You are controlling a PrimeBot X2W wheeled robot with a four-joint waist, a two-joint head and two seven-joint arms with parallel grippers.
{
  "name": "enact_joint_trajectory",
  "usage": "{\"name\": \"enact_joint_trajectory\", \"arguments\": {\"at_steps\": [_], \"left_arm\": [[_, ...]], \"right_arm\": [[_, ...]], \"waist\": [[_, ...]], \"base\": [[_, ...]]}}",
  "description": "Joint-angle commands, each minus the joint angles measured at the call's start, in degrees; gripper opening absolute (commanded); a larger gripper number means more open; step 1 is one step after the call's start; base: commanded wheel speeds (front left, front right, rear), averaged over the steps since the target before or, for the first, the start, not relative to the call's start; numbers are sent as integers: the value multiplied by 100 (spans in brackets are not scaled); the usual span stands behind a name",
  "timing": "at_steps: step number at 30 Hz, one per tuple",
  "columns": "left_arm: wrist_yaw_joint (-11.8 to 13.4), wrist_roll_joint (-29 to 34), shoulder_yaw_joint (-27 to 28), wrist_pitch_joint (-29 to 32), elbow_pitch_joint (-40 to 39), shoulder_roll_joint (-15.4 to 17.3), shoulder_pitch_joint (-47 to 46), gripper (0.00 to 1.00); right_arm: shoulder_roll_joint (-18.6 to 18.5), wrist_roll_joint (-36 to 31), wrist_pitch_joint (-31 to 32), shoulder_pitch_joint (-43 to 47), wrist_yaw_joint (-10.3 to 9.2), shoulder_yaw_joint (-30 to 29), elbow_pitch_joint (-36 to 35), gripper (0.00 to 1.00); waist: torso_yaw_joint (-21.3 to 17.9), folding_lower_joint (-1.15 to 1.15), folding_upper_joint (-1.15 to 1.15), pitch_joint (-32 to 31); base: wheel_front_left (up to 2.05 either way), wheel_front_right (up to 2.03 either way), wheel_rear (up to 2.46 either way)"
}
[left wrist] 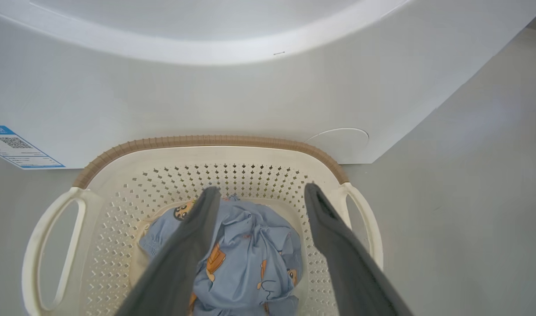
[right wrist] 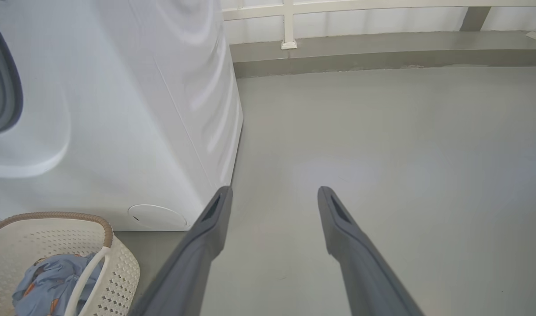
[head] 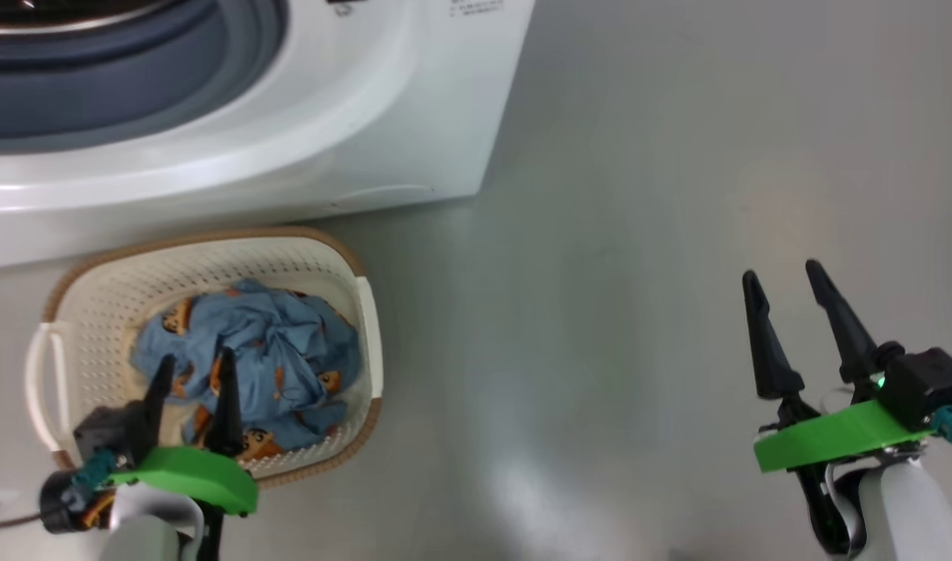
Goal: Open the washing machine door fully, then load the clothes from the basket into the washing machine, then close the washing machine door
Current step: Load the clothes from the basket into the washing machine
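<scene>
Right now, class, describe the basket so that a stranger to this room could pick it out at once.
Find the big white washing machine. On the grey floor in front of it sits the basket, small and cream-white. Its perforated walls, brown woven-look rim and the light blue clothes inside set it apart.

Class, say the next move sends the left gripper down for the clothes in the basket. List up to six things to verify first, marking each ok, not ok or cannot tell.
1. Left gripper open: ok, fingers apart.
2. Left gripper above the clothes: ok.
3. Clothes inside the basket: ok.
4. Washing machine mouth uncovered: ok, grey rubber ring shows.
5. Washing machine door fully open: cannot tell.
6. Right gripper out of the way: ok, open over the floor.
</scene>
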Motion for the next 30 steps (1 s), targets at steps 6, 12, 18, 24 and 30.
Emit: {"name": "enact_joint_trajectory", "arguments": {"at_steps": [6,12,18,24,30], "left_arm": [[-95,5,156,-30,852,395,-765,100],[-107,55,63,15,1574,671,-1350,100],[52,129,36,158,2042,885,-1785,100],[427,324,-39,281,2332,1084,-2067,100],[661,350,-73,574,2634,1130,-2341,100]], "right_arm": [[-42,79,-68,-220,9,105,-297,100],[8,123,-68,-246,9,179,-342,100],[40,177,-68,-298,9,218,-391,100],[52,200,-68,-315,9,228,-422,100],[58,229,-68,-323,9,244,-441,100]], "waist": [[-484,0,0,1034],[-600,0,0,1441],[-658,0,0,1765],[-668,0,0,1955],[-671,0,0,2090]], "base": [[0,0,0],[0,0,0],[0,0,0],[0,0,0],[0,0,0]]}}
